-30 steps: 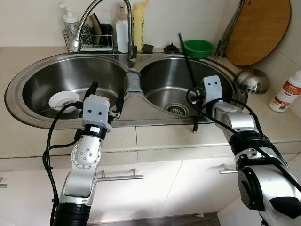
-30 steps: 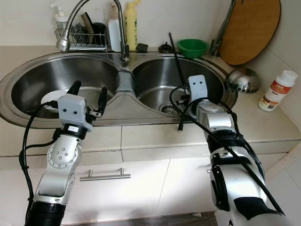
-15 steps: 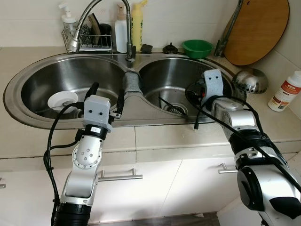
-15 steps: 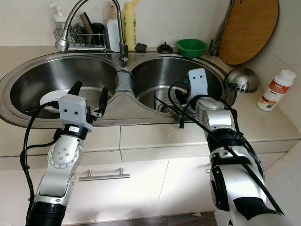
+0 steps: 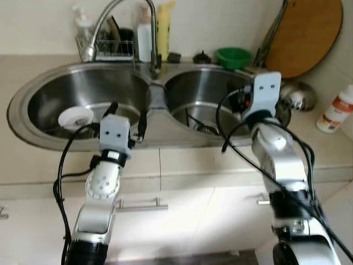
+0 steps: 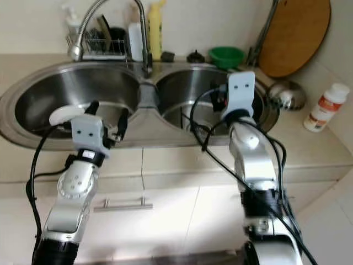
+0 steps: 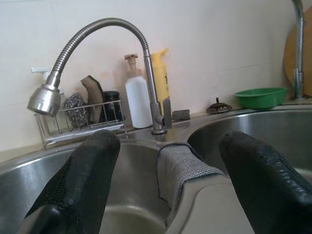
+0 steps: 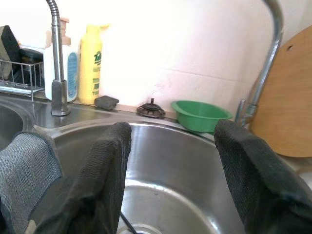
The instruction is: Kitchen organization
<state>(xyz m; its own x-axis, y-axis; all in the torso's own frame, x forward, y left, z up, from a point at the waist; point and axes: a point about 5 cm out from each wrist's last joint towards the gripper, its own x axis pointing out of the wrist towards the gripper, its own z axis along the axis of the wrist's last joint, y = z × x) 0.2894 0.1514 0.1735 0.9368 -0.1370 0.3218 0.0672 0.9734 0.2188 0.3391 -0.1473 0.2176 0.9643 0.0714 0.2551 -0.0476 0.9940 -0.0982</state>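
My left gripper hovers open over the front rim of the double steel sink, near the divider; nothing sits between its fingers. A grey cloth is draped over the divider just ahead of it. My right gripper is open and empty above the right basin, its wrist raised over the front rim. A thin black stick lies slanted in the right basin near the drain. In the left basin rests a white round dish.
Behind the sink stand a spring faucet, a wire rack with scrubbers, a white bottle, a yellow bottle and a green bowl. At right are a wooden board, a steel ladle and a labelled bottle.
One second ago my right gripper held the black stick upright; it let go, and the stick now lies in the right basin. The right wrist has risen. The camera has shifted slightly.
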